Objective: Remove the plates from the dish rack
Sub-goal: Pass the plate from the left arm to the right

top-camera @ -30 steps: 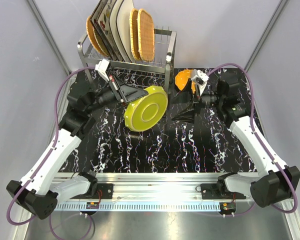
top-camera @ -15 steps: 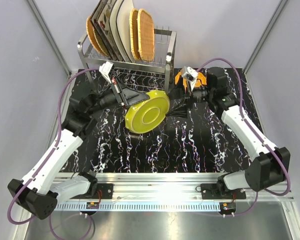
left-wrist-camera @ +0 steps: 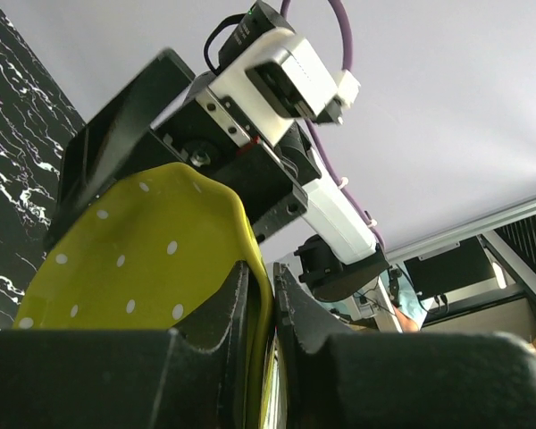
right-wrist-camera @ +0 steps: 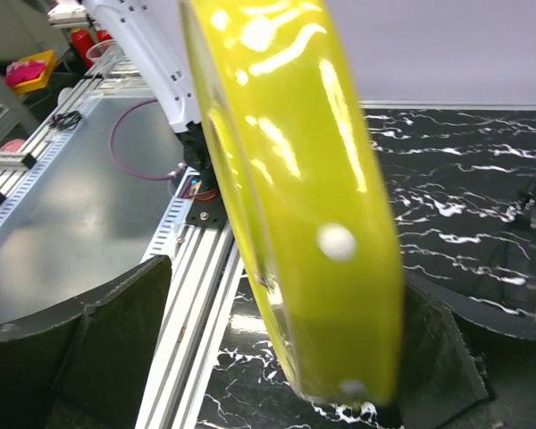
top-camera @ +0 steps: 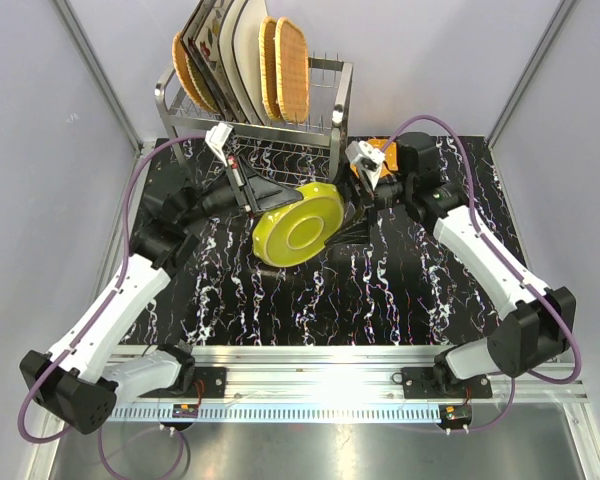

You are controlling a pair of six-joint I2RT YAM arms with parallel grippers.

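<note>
Now the left claw (left-wrist-camera: 259,284) pinches the green plate (top-camera: 298,230) by its rim. The right claw (top-camera: 348,205) is wide open around the other edge and probably closes next.

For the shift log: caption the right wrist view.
Edge-on green dotted plate framed by the open right pincer.

Round yellow-green dotted plate (top-camera: 295,228) is tilted on edge above the table, in front of the rack, rim pinched in left claw (left-wrist-camera: 257,299). Steel wire dish rack (top-camera: 337,118) at the far edge holds upright wicker plates (top-camera: 291,68) and square cream plates (top-camera: 242,48).
</note>
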